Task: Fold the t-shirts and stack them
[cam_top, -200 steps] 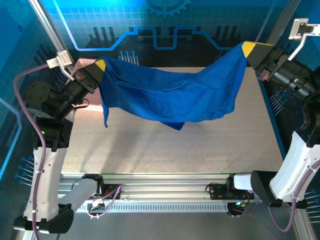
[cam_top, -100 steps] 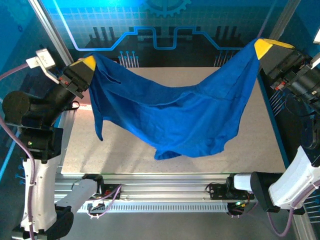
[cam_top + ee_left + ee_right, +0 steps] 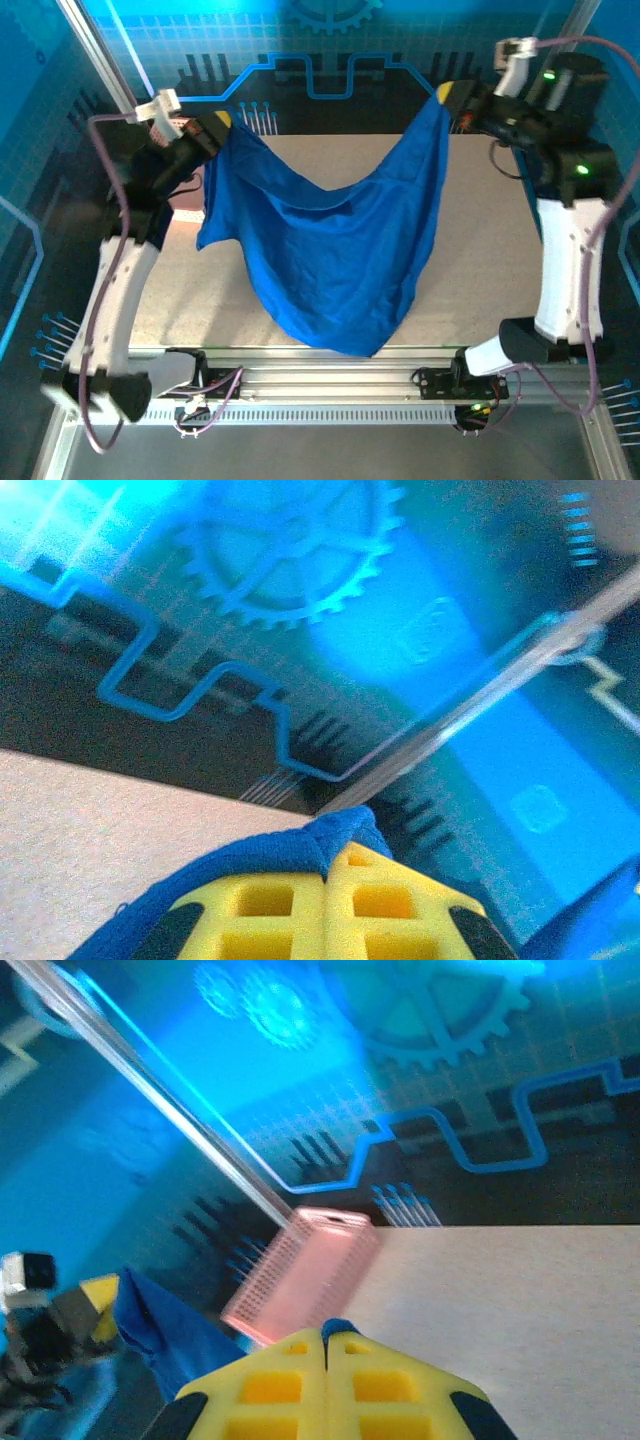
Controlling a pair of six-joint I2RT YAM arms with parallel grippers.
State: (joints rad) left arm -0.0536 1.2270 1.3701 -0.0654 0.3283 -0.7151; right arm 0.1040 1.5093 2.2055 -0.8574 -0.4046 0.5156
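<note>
A royal-blue t-shirt of soft, thin cloth hangs in the air between the two arms, above the speckled, pale grey tabletop. No print or lettering can be read on the side of the cloth that faces the top camera; it is plain blue with many loose wrinkles. The left gripper holds one end above the far-left corner of the tabletop, and the right gripper holds the other end above the far edge, towards the right. From these two points the cloth sags into a deep, pointed drape, and its lowest fold comes down at the near edge of the tabletop; I cannot tell if it touches the surface there. In both wrist views the yellow fingers, made of plastic with square hollows, are pressed together, and a small blue edge of cloth is pinched at their tips. A pink plastic lattice basket, box-shaped, stands by the far-left corner of the tabletop. The back wall is blue with a drawn gear outline and angular lines.
</note>
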